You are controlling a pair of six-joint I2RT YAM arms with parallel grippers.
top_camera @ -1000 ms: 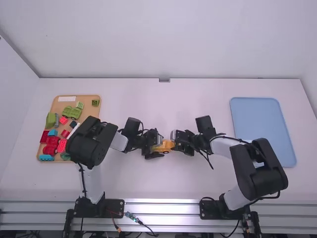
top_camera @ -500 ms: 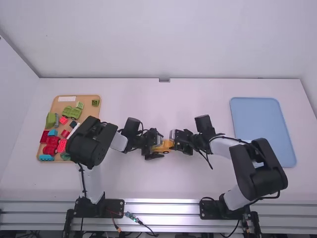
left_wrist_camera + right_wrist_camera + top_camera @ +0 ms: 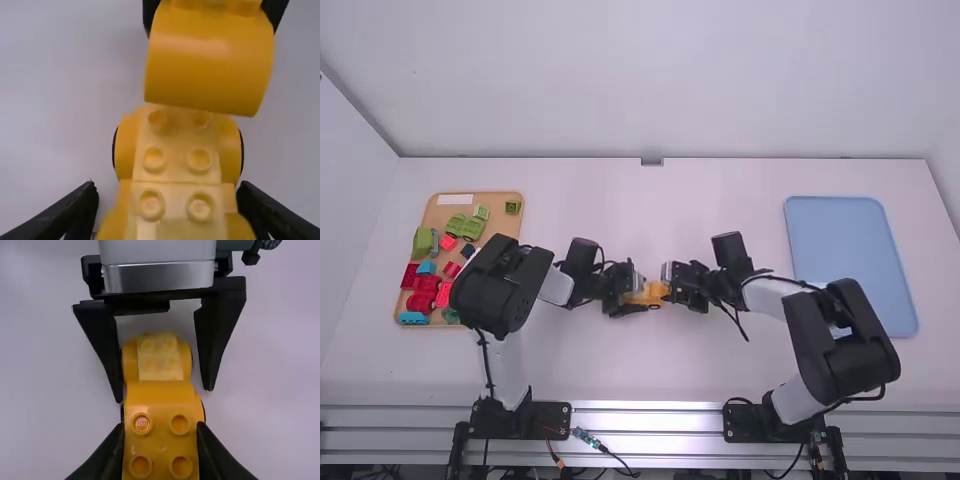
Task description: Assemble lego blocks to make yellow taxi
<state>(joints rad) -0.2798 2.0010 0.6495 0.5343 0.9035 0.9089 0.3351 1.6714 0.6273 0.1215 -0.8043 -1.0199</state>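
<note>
Near the table's middle, my left gripper (image 3: pixel 636 298) and my right gripper (image 3: pixel 670 286) face each other over yellow pieces (image 3: pixel 648 294). A yellow wheeled base (image 3: pixel 177 167) with pale studs lies between the spread fingers of my left gripper (image 3: pixel 167 191), a gap at its side. In the right wrist view my right gripper (image 3: pixel 161 426) is shut on a yellow block (image 3: pixel 161 442), studs on top and a rounded side. That block (image 3: pixel 207 65) is over one end of the base (image 3: pixel 157 359); whether it is pressed down, I cannot tell.
A wooden tray (image 3: pixel 492 197) holding red, green and blue blocks is at the far left, partly behind the left arm. The blue tray (image 3: pixel 850 255) lies at the right, beyond the right arm's elbow. White table (image 3: pixel 650 370) surrounds the grippers.
My left gripper has shifted slightly left, and its fingers are less spread around the base. My right gripper has edged slightly left with its block.
</note>
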